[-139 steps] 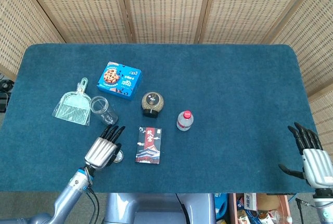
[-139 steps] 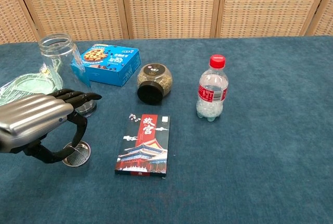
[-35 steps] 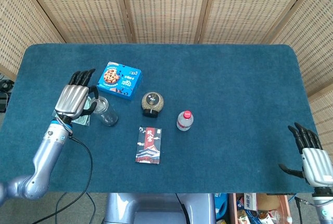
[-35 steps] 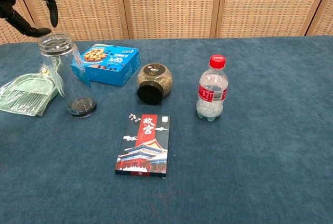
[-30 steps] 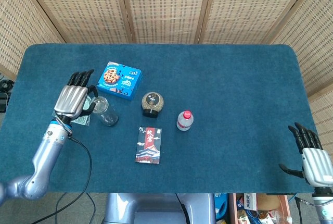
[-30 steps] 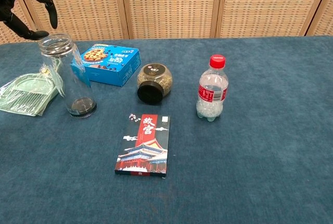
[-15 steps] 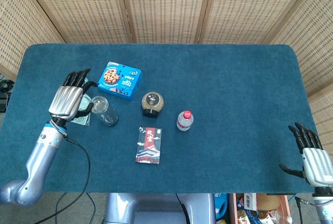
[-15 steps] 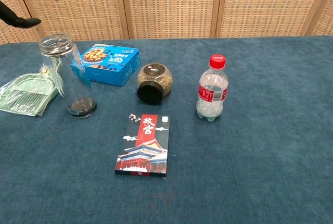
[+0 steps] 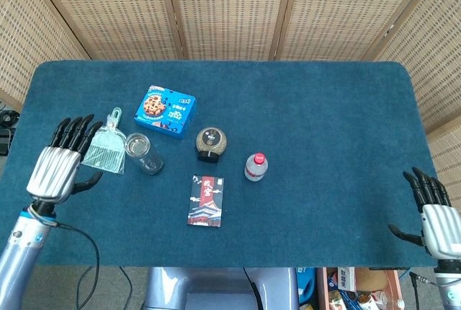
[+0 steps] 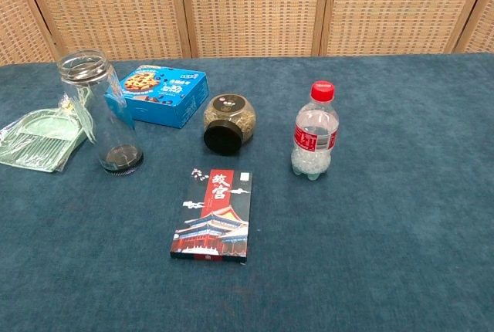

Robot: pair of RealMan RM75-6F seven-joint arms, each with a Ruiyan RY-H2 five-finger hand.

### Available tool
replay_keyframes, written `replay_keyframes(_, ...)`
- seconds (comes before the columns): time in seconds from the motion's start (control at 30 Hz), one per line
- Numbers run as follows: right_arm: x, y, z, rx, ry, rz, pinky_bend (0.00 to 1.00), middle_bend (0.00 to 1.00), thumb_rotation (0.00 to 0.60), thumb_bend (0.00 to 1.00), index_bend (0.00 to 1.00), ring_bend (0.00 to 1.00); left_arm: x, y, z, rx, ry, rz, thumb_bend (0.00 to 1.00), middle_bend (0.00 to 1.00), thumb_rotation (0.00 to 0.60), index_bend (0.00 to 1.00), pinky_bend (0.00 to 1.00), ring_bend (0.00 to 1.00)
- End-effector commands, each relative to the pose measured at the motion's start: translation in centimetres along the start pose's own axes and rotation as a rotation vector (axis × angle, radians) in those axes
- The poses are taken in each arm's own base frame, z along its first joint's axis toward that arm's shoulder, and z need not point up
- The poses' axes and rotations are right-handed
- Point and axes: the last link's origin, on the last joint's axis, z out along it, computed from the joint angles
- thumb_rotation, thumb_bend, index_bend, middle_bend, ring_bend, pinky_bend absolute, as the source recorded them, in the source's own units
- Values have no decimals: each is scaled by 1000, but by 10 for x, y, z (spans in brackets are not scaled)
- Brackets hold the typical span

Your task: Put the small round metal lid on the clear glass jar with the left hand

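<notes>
Since the left robot hand (image 9: 54,169) has withdrawn from the clear glass jar (image 10: 100,112), fingers spread and empty, verify the small round metal lid (image 9: 136,143) sits on its mouth

Matt, napped deep-blue cloth over the table (image 10: 401,216). Clear, smooth glass in the tall open jar (image 10: 99,113) — glossy with glints. Thin clear plastic on the red-capped water bottle (image 10: 315,130). Printed glossy card on the blue biscuit box (image 10: 157,96). Brushed silver metal across the left hand (image 9: 56,167) — dark fingers. Woven cane in wood-framed screens (image 9: 223,7).
</notes>
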Motion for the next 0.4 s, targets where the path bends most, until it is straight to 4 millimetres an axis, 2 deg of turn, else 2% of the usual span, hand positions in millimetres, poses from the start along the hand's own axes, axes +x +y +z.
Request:
replay_keyframes(0.03, 0, -1, -1, 5, 14, -5, 0, 0, 600, 49, 37, 0, -21, -16, -36, 33, -47, 48, 240, 0, 600, 0, 0, 0)
replay_keyframes(0.27, 2, -3, -1, 18, 52, -9, 0, 0, 600, 49, 37, 0, -51, -41, -84, 121, -90, 134, 236, 0, 600, 0, 0, 0)
replay_keyframes(0.4, 0, -4, -1, 20, 48, -11, 0, 0, 600, 49, 37, 0, -61, -49, -105, 166, -88, 127, 236, 0, 600, 0, 0, 0)
